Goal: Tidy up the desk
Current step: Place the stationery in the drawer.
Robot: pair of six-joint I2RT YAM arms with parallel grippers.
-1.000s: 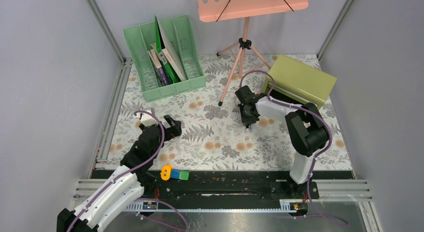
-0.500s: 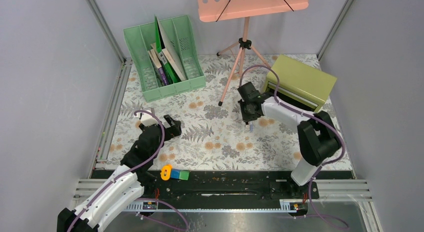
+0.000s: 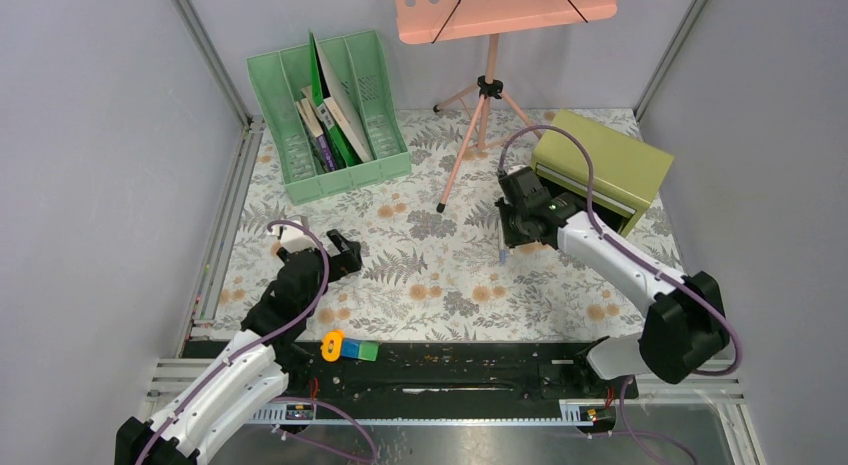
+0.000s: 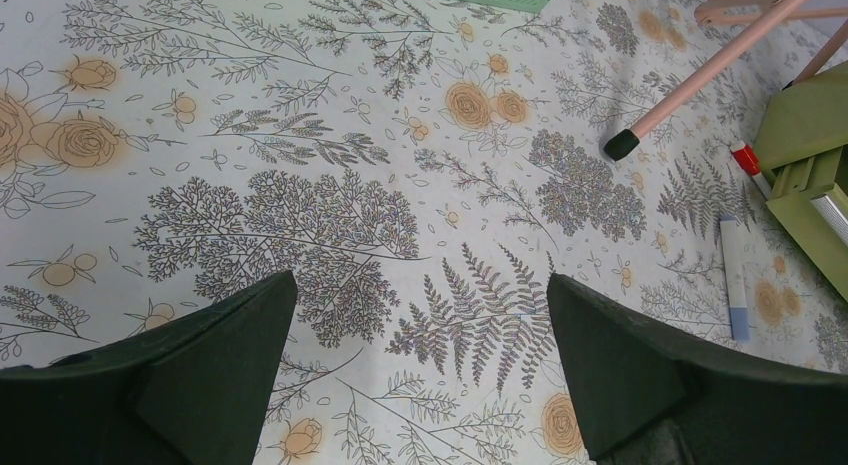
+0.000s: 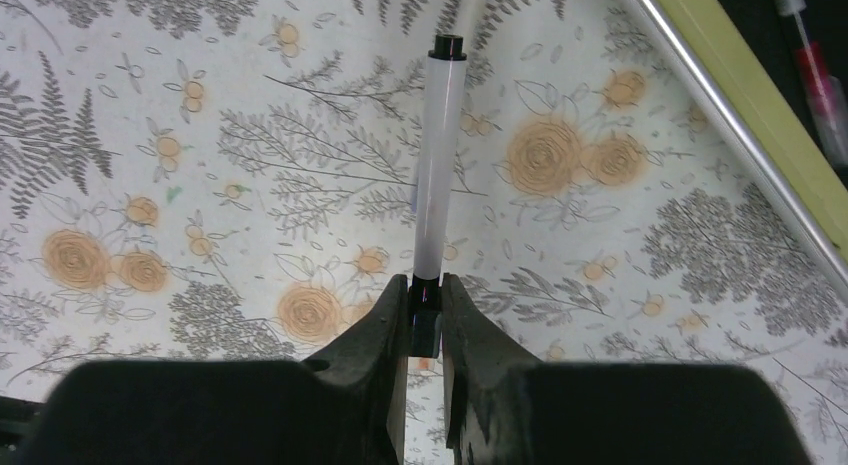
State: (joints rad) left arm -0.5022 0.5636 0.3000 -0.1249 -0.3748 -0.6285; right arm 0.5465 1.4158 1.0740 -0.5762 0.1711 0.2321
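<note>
Desk [image 3: 430, 275]: flowered cloth top, spreading from the arm bases to the far wall.
Right gripper [image 5: 425, 320]: pinching one end of a white pen [image 5: 438, 165], above the cloth just left of the olive drawer box [image 3: 600, 165].
Left gripper [image 4: 420, 285]: fingers spread wide, over the near-left cloth.

**Two arms in white and black**

White shells on the long links of the left arm [image 3: 225, 385] and right arm [image 3: 612, 257], with bulky black joints between. Thin purple cables [image 3: 548, 129] looped along both. Broad, dark wedge fingers [image 4: 225, 345] on the left gripper [image 4: 420, 285]; narrower black ones on the right gripper [image 5: 425, 320].
</note>
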